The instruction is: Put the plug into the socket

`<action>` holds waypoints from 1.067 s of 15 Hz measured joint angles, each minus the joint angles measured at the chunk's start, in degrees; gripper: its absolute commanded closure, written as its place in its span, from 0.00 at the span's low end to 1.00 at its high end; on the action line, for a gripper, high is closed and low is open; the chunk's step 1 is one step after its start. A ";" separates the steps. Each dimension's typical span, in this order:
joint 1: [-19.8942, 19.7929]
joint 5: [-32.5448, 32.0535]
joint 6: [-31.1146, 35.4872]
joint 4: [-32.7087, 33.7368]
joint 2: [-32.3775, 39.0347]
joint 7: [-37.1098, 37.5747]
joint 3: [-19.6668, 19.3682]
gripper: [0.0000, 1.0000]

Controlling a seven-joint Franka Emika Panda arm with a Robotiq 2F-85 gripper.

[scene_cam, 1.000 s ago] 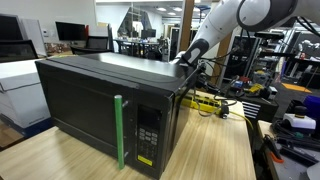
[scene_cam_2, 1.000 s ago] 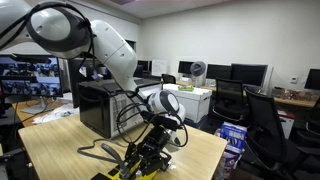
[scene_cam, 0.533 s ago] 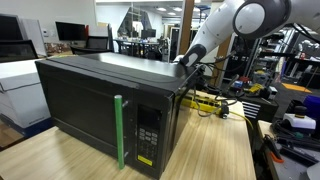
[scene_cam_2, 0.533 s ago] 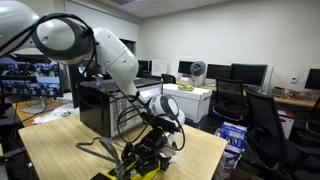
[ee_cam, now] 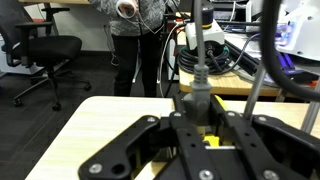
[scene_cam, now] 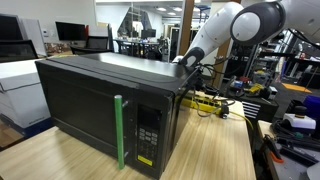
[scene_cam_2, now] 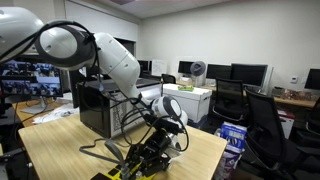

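Observation:
In the wrist view my gripper (ee_cam: 205, 132) is shut on a dark grey plug (ee_cam: 195, 100), whose grey cord (ee_cam: 200, 45) runs away from it. A patch of the yellow power strip (ee_cam: 212, 141) shows right between the fingers, under the plug. In an exterior view the gripper (scene_cam_2: 150, 155) is held nearly level at the yellow strip (scene_cam_2: 138, 171) on the wooden table near its front edge. In an exterior view the strip (scene_cam: 205, 100) lies behind the black microwave, and the wrist (scene_cam: 188, 60) is partly hidden by it. Whether the prongs are in an outlet cannot be told.
A large black microwave (scene_cam: 100, 100) with a green handle stands on the wooden table (scene_cam: 210, 150); it also shows in an exterior view (scene_cam_2: 95, 105). Black cords (scene_cam_2: 100, 152) lie beside the strip. Office chairs (ee_cam: 45, 50) and desks with monitors surround the table.
The arm's upper links have swung a little; the gripper stays over the yellow strip with the plug in it, barely moved.

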 measured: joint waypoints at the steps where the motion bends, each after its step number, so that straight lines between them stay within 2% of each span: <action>1: -0.02 0.00 -0.34 0.42 0.35 0.00 -0.03 0.92; 16: -0.39 0.17 -1.87 5.96 3.88 -0.03 0.31 0.92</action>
